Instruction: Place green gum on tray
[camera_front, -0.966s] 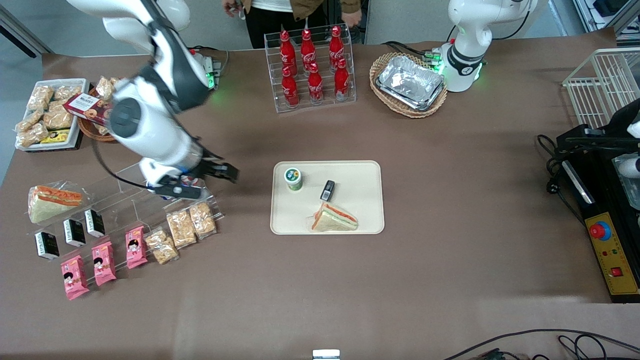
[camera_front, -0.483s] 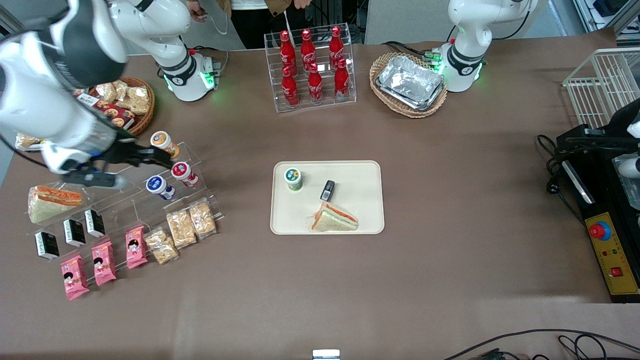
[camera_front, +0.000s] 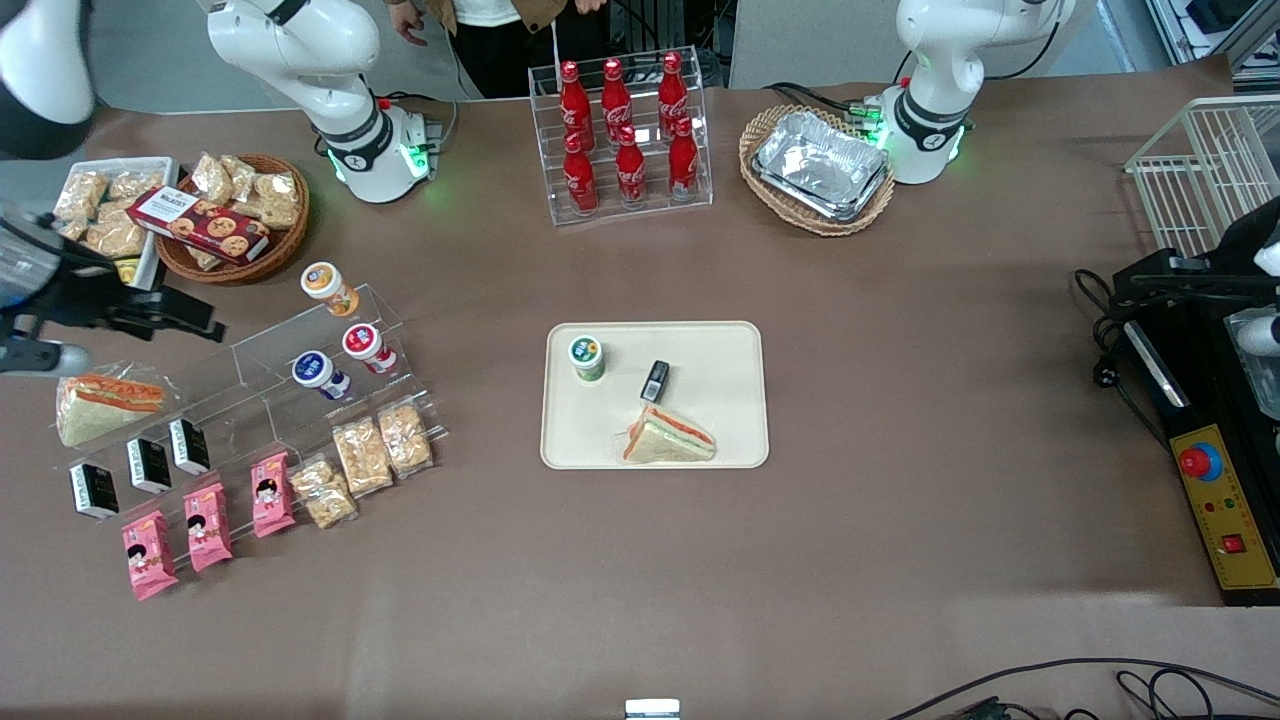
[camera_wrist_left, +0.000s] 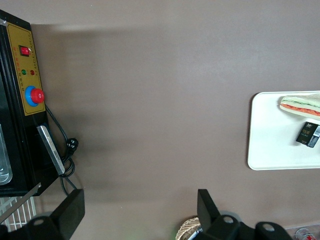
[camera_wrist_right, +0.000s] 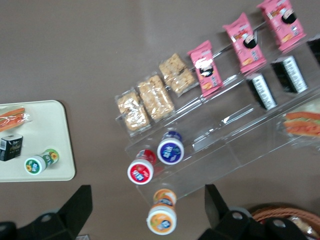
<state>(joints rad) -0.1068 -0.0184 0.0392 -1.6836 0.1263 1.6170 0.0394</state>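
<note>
The small green gum bottle with a translucent green body and white green-labelled lid (camera_front: 587, 357) stands upright on the flat cream-coloured rectangular plastic tray (camera_front: 720, 420), which sits in the middle of the front frame; the bottle is in the tray's corner nearest the working arm's end and farthest from the front camera, touched by nothing. On the same tray lie a small black box (camera_front: 655, 380) near its middle and a wrapped triangular sandwich (camera_front: 668, 438) just beside the box, nearer the camera. The right arm's black two-finger gripper (camera_front: 205, 322) hangs at the working arm's end of the table, at the very edge of the frame at mid-height, well apart from the tray; its fingers are spread apart and hold nothing. Just beside it is a clear acrylic stepped rack (camera_front: 270, 350) carrying an orange-lidded bottle (camera_front: 326, 285), a red-lidded bottle (camera_front: 366, 345) and a blue-lidded bottle (camera_front: 317, 371). In the right wrist view the gripper (camera_wrist_right: 147, 190) shows its two dark fingers (camera_wrist_right: 75, 210) wide apart above the rack, with the orange-lidded bottle between them below, and the green gum (camera_wrist_right: 41, 161) upright on the tray (camera_wrist_right: 55, 130). The left wrist view catches one end of the tray (camera_wrist_left: 270, 140) on the brown tabletop
</note>
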